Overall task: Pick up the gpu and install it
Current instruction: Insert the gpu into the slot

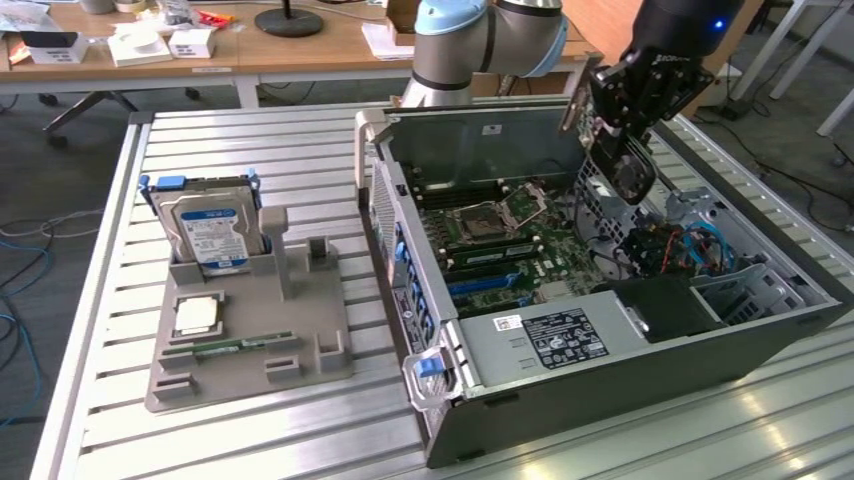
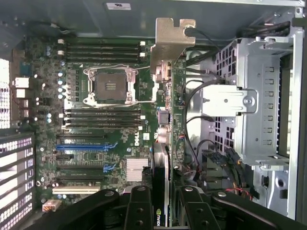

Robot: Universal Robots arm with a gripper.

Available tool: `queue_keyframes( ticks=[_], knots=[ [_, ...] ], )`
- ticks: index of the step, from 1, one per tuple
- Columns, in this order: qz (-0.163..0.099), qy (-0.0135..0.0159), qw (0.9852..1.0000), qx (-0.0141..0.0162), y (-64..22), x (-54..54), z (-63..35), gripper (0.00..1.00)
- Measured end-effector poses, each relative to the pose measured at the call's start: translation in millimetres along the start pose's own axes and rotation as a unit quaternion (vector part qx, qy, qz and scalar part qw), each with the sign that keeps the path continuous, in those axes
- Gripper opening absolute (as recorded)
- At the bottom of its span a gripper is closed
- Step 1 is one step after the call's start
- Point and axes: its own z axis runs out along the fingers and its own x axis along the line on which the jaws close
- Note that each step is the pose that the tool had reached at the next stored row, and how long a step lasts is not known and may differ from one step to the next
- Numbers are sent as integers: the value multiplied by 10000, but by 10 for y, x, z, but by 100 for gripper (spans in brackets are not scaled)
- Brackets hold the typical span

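A slatted metal table in an office space is carrying an open computer case. The gpu is hanging edge-on above the case's interior, over the motherboard edge beside the drive cage, not yet seated. The gripper is clamping the card between its black fingers. Well apart, toward the exterior view's left, a hard drive is standing in a grey fixture.

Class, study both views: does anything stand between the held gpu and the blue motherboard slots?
Nothing visible does. The gripper holds the gpu over the open case; the blue slots lie uncovered.
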Motion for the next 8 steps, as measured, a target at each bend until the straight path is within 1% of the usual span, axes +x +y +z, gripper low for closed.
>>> queue_keyframes(
  ticks=[4, 8],
  knots=[
    [-281, 11, 9996, 8, 0, 7, 0, 26],
    [-575, 23, 9983, 29, 0, 11, 1, 26]
  ],
)
